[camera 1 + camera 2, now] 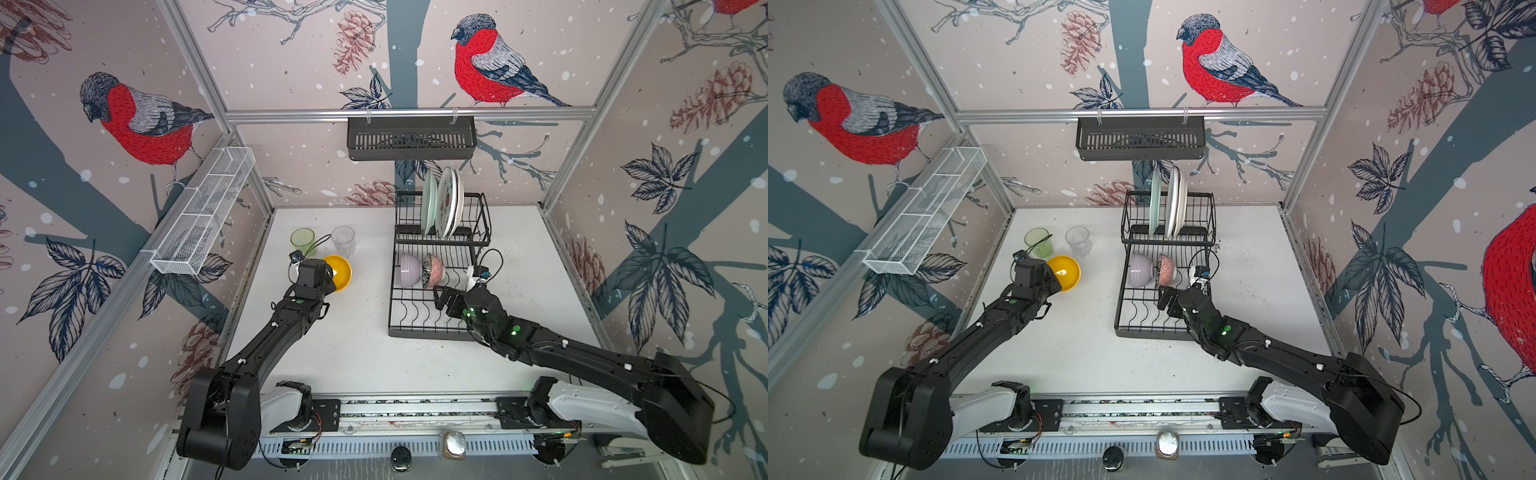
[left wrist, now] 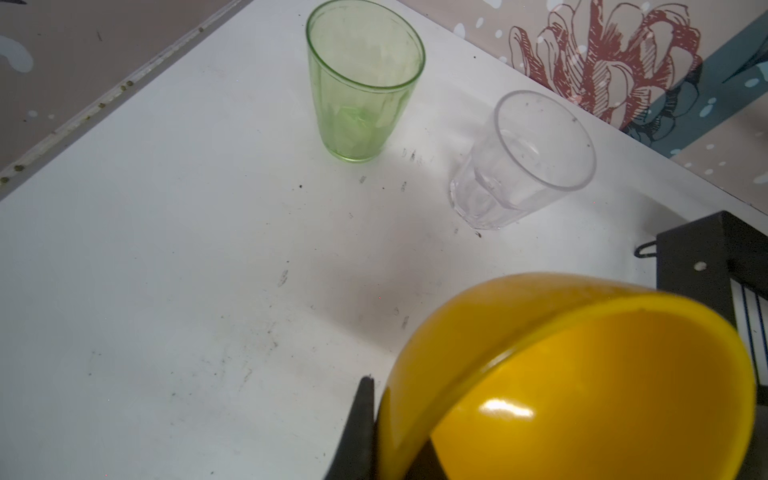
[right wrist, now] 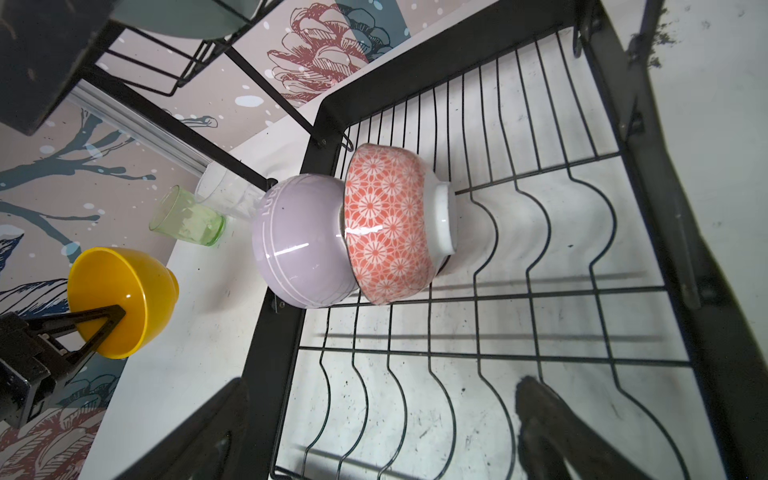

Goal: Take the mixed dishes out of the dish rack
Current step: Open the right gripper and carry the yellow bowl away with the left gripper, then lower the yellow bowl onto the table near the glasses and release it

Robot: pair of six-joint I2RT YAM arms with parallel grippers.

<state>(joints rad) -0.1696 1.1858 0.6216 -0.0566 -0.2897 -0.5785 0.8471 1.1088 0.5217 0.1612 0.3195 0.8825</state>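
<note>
This is a robot test cell dressed as a kitchen corner. Flat wall panels [image 1: 291,62] printed with red-breasted bullfinches, pine cones and leaves are set between bare aluminium frame bars [image 1: 407,113], boxing in a scuffed white tabletop [image 1: 353,353]. The black jointed left robot arm [image 1: 270,334] and the matching right robot arm [image 1: 582,353] stand on a metal rail [image 1: 415,405] along the near edge, with loose wiring and an exposed circuit board [image 1: 297,448] below it. The kitchen dressing is a black wire two-tier dish rack [image 1: 428,334] on the tabletop, a dark slatted plastic basket [image 1: 411,141] hung from the back bar, and a long white mesh trough [image 1: 203,216] clipped along the side bar.
</note>
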